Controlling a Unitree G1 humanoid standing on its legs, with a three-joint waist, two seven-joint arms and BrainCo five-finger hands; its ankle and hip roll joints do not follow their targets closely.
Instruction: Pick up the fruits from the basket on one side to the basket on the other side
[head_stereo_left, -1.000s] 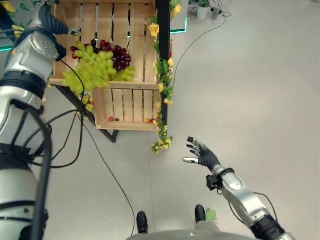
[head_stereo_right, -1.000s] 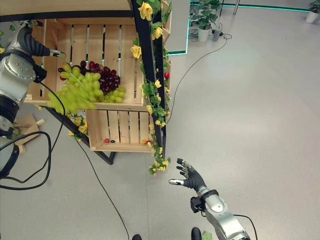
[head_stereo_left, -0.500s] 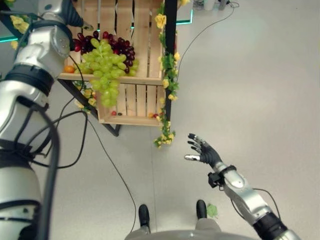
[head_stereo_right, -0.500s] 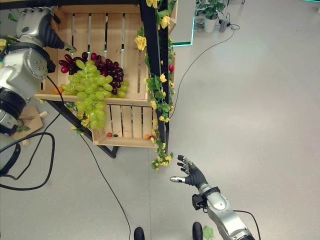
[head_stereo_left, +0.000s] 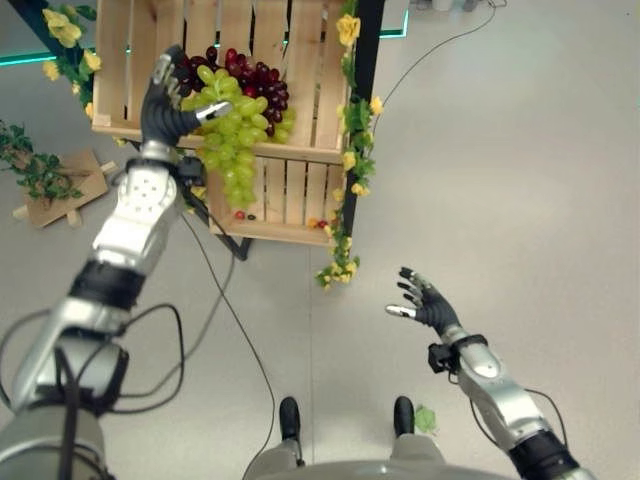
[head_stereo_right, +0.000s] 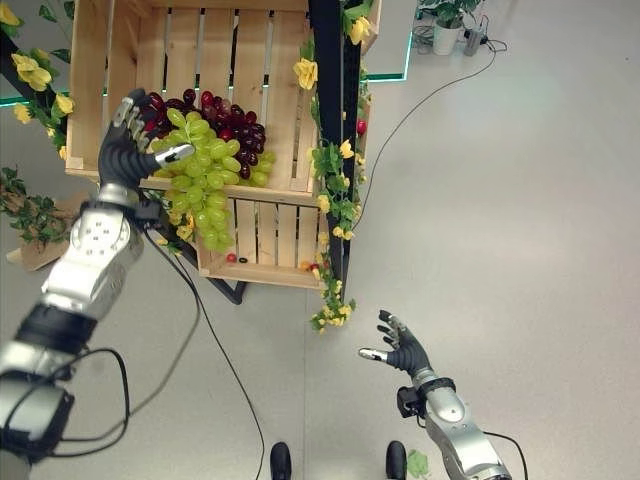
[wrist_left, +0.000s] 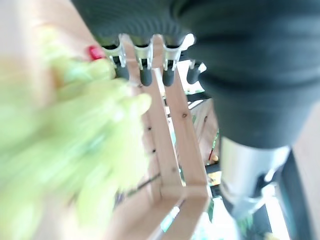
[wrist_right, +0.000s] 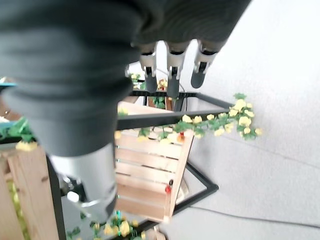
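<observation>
Two crates stacked on a dark, flower-trimmed frame: upper crate (head_stereo_right: 240, 60) holding dark red grapes (head_stereo_right: 225, 125) toward its front, lower crate (head_stereo_right: 262, 235) with a few small fruits at its front edge. Green grapes (head_stereo_right: 205, 175) hanging over the upper crate's front edge, top of the bunch resting against the red grapes, tail dangling down in front of the lower crate's slats. Left hand (head_stereo_right: 128, 140) raised at the upper crate's front-left corner, touching the green bunch from the side, fingers straight and pointing up, thumb reaching across the top of the green bunch; no curl round it visible, so open. In the left wrist view, green grapes (wrist_left: 70, 125) pressed close beside the straight fingers (wrist_left: 150, 70), crate slats past them. Right hand (head_stereo_right: 402, 350) low over the bare floor (head_stereo_right: 520, 200), well apart from the crates, near the frame's lower front corner, fingers spread and relaxed, holding nothing. In the right wrist view, fingers (wrist_right: 172, 70) straight, lower crate (wrist_right: 145, 175) beyond them.
</observation>
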